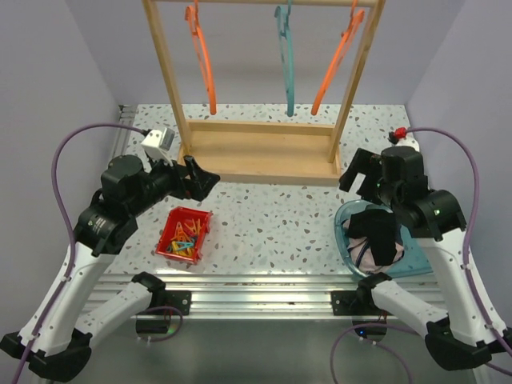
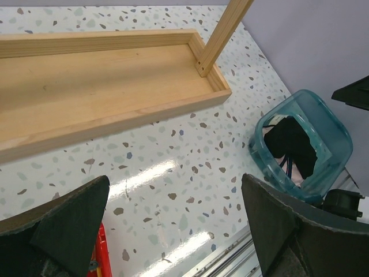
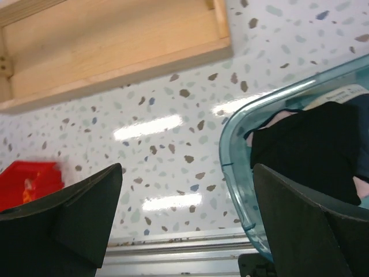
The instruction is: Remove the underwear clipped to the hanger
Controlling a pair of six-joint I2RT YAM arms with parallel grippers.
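The black underwear [image 1: 378, 228] lies on top inside the teal basket [image 1: 344, 240] at the front right, with pink fabric [image 1: 370, 254] under it. I cannot make out the navy pair. The hangers, orange [image 1: 202, 56], teal [image 1: 286, 60] and orange [image 1: 334, 64], hang bare on the wooden rack [image 1: 260, 152]. My left gripper [image 1: 202, 179] is open and empty by the rack's left foot. My right gripper [image 1: 358, 178] is open and empty just behind the basket. The right wrist view shows the black underwear [image 3: 311, 144] in the basket [image 3: 230, 167], beside my open gripper [image 3: 187, 170].
A red tray [image 1: 184, 234] of coloured clips sits at the front left. The left wrist view shows my open gripper [image 2: 173, 182], the rack's base [image 2: 104, 86] and the basket [image 2: 334, 144] with the black underwear [image 2: 294, 141]. A metal rail [image 1: 256, 284] runs along the table's near edge.
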